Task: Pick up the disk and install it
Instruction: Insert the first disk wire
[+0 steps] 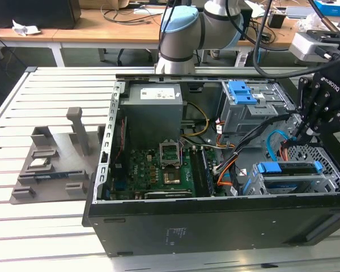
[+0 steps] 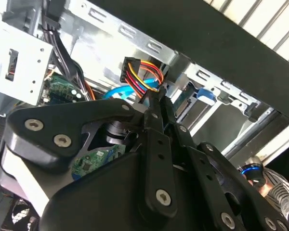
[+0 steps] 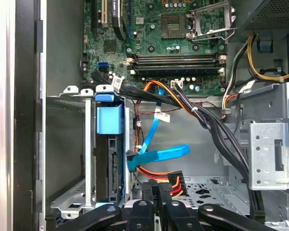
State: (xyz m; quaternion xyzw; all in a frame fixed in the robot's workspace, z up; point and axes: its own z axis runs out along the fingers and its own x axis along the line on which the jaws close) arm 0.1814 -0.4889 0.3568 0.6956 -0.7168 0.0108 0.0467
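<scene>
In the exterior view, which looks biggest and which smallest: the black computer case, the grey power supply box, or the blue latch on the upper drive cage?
1. Computer case, by far the largest.
2. Power supply box.
3. Blue latch, smallest.

One open computer case (image 1: pixel 215 221), one motherboard (image 1: pixel 158 170), one power supply (image 1: pixel 154 110), two drive cages (image 1: pixel 255 110), one grey fixture (image 1: pixel 51 164).

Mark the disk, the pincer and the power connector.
disk (image 3: pixel 108 163), first wrist view, its edge in the drive cage under the blue bracket.
pincer (image 3: pixel 159 190), first wrist view, between the fingertips.
power connector (image 3: pixel 176 185), first wrist view, the black plug body.
</scene>
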